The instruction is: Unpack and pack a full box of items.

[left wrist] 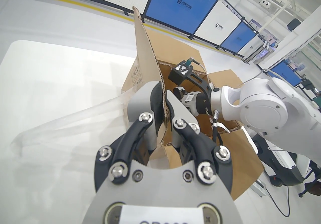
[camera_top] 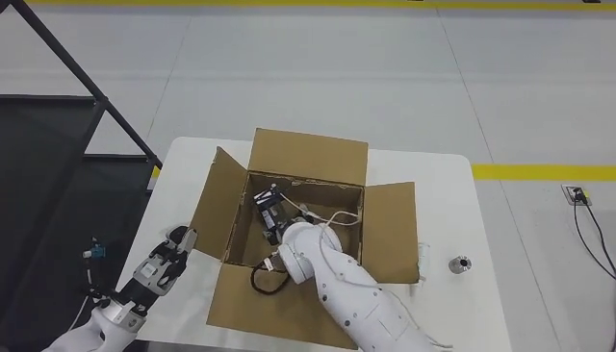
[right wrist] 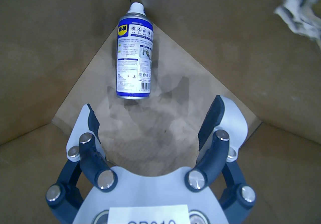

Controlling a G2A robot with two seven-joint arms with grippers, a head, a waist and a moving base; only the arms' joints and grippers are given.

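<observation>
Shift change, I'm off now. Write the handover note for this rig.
The left gripper is shut on a side flap of the cardboard box.
The right gripper is open inside the box, short of the spray can, not touching it.
The can lies on its side on the box floor, nozzle toward a corner.
A small metal part sits on the table.
Done: box opened. Left: lift the can out, then repack.

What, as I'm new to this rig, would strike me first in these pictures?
An open cardboard box on the white table, with the right gripper open deep inside it. On its floor, near a corner, is a blue-and-white spray can. The left gripper is shut on a side flap.
</observation>
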